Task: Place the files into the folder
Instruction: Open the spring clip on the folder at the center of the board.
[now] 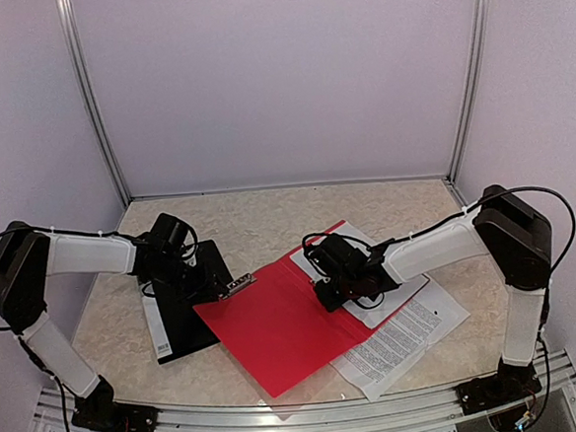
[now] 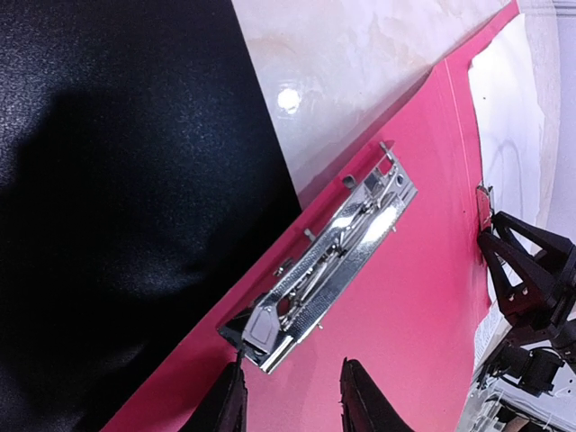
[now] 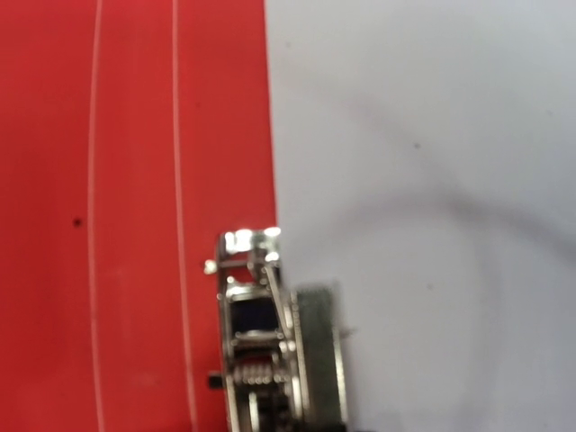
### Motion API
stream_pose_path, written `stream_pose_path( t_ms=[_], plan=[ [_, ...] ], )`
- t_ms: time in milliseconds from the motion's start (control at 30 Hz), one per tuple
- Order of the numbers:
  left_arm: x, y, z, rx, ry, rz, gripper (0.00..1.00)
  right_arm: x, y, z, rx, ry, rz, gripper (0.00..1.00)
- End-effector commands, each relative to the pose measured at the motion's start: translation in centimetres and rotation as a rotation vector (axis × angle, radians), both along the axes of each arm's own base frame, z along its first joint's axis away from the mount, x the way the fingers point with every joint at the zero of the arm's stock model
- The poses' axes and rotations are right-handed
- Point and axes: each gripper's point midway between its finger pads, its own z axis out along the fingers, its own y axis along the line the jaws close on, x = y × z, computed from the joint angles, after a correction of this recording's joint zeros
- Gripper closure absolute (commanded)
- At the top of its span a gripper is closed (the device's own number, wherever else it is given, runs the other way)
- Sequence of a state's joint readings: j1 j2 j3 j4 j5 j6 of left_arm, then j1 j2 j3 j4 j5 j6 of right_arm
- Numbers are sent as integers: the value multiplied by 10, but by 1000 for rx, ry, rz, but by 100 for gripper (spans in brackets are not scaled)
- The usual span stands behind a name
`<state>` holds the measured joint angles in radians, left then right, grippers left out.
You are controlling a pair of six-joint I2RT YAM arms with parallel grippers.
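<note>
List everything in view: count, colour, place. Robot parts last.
folder: 1, red, open flat at table centre
lever clip: 1, silver, on the folder near its left edge
small clip: 1, silver, where the red folder meets a white sheet
files: at least 2 sheets, white; one printed, right of the folder and partly under it, one nearly blank, on the folder's right half
board: 1, black with a white label on its left edge, left of the folder
table: 1, marbled beige
arms: 2, white links with black joints, near corners
left end effector: black, fingers apart, just short of the lever clip
right end effector: black, over the small clip
</note>
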<state>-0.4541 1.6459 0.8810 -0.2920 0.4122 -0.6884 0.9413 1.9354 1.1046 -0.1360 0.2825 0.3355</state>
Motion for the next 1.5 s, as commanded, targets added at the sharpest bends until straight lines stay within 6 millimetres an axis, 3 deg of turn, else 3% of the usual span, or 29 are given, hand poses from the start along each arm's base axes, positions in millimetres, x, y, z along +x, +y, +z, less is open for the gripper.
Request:
stream_pose_path(
  t_ms=[0,533,967,1100,1333,1467],
  plan=[
    [0,7,3,-14,-8,11,67,-33,-23,-51,-117,135,13,79],
    [18,4,-2,-86,21,19,82,-37,-24,-55,-130,141,13,81],
    [20,7,-5,-114,41,27,97,-40,-22,-59,-135,148,22,82],
    [24,6,-3,-159,54,36,97,-40,-21,-61,-140,152,25,82],
    [28,1,1,-225,79,56,84,-41,-21,-63,-143,157,28,83],
    [31,5,5,-237,78,69,83,-42,-21,-64,-143,160,31,83]
  ],
)
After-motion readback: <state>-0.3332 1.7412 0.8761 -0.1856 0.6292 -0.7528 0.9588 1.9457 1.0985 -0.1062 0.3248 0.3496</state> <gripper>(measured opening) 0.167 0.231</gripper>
